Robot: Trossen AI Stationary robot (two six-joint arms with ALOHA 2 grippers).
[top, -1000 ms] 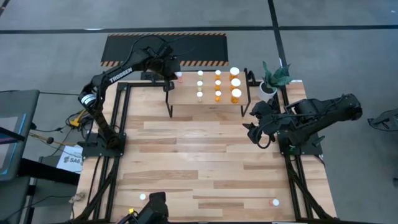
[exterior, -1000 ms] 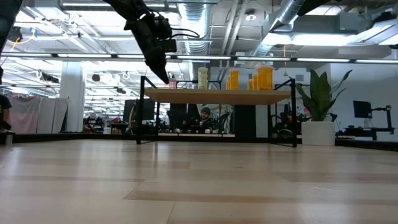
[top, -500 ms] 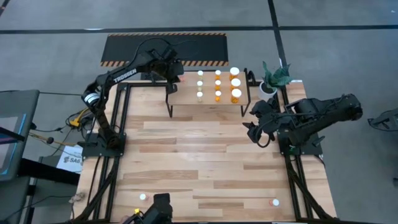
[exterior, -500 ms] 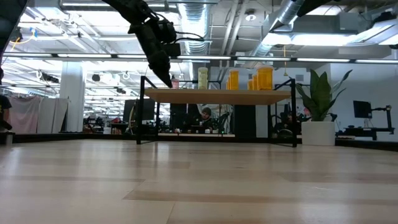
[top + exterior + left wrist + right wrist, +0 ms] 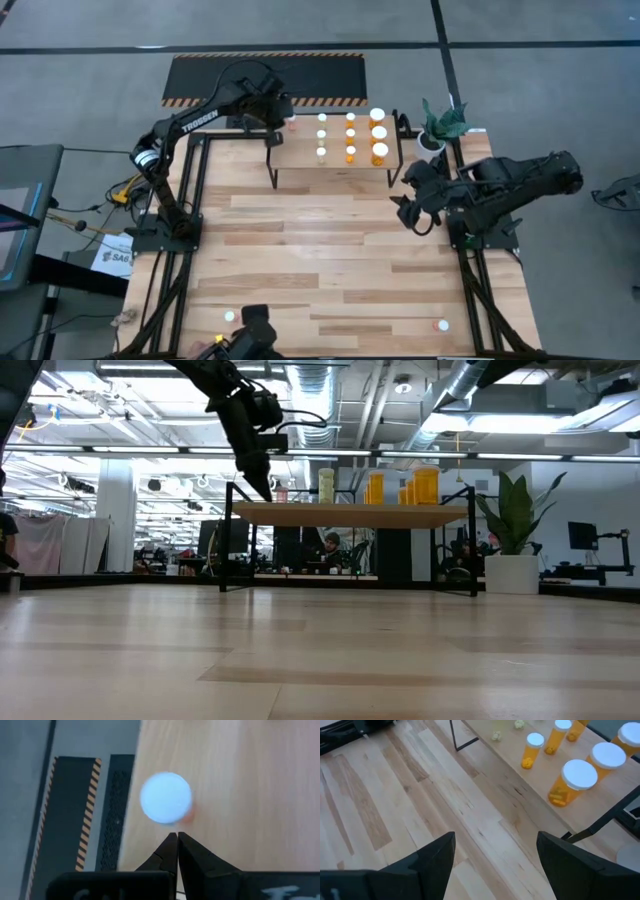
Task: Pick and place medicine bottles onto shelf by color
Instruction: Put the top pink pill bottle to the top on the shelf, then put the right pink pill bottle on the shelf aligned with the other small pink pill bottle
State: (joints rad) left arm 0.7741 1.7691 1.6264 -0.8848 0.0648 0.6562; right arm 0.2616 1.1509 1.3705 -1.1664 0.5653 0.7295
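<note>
Left gripper (image 5: 177,836) clenched tight on nothing, fingertips pressed together and poised above the far-left corner of the shelf (image 5: 300,160). Just beyond those tips, apart from them, a red-pink bottle (image 5: 166,800) standing upright on the light wood, white cap facing up, close to the shelf's left edge; seen from above as a small white cap with a pink rim (image 5: 290,124) beside the gripper (image 5: 281,118). From table height, same gripper (image 5: 262,487) angled down toward the shelf's left end, with the pink bottle (image 5: 277,493) just right of its tip. Further right on the shelf, a column of pale yellow-green bottles (image 5: 322,135), then a column of small orange bottles (image 5: 350,136), then three larger orange bottles (image 5: 379,134) at the right end. Right gripper (image 5: 411,203) spread wide and empty, hanging over the tabletop (image 5: 330,250) near the shelf's right leg, well apart from every bottle; from its wrist, both dark fingers (image 5: 437,857) parted, the orange bottles (image 5: 572,781) standing on the shelf beyond. Two loose bottles on the near edge of the table, one at the left (image 5: 229,316), one at the right (image 5: 442,325). Potted plant (image 5: 440,124) beyond the shelf's right end; black mat with striped edges (image 5: 200,75) behind the table.
</note>
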